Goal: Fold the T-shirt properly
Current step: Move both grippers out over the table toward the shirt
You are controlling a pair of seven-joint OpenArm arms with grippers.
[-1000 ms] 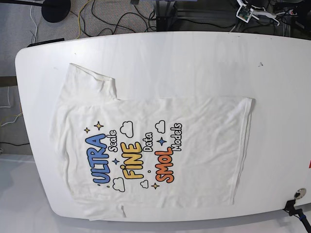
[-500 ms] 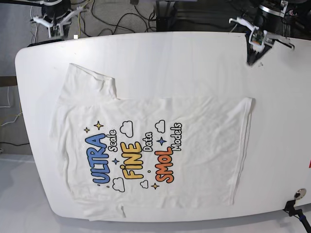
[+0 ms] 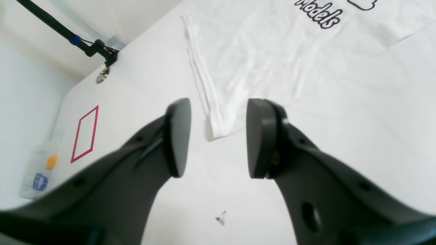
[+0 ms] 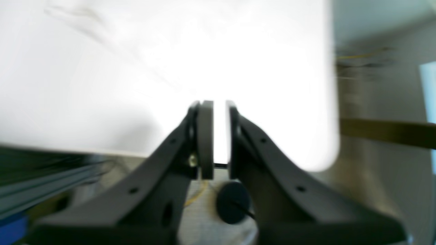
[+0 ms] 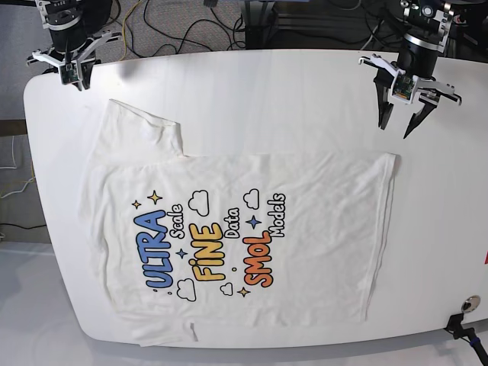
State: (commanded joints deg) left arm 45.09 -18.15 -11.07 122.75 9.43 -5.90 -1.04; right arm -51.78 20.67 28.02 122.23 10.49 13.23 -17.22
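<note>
The white T-shirt [image 5: 229,229] lies flat on the white table [image 5: 305,84], print side up, with "ULTRA FINE SMOL" showing. Its hem is toward the right and its collar end toward the left. My left gripper [image 5: 396,128] is open over bare table, just beyond the far hem corner. In the left wrist view the gripper [image 3: 218,139] frames that corner of the T-shirt [image 3: 272,51] between its jaws. My right gripper [image 5: 74,78] hangs over the far left table corner, off the shirt. In the blurred right wrist view the right gripper [image 4: 219,136] has its jaws almost together and empty.
A red rectangle outline [image 3: 85,134] is marked on the table near the right edge. A black clamp with a cable [image 3: 102,54] sits at the near right corner, also in the base view [image 5: 461,324]. A small dark mark [image 3: 220,217] lies under my left gripper. Cables [image 5: 191,23] lie behind the table.
Both arms have come in from the far edge. The left gripper has moved toward the shirt's far hem corner and opened. The right gripper has reached the far left table corner. The shirt has not moved.
</note>
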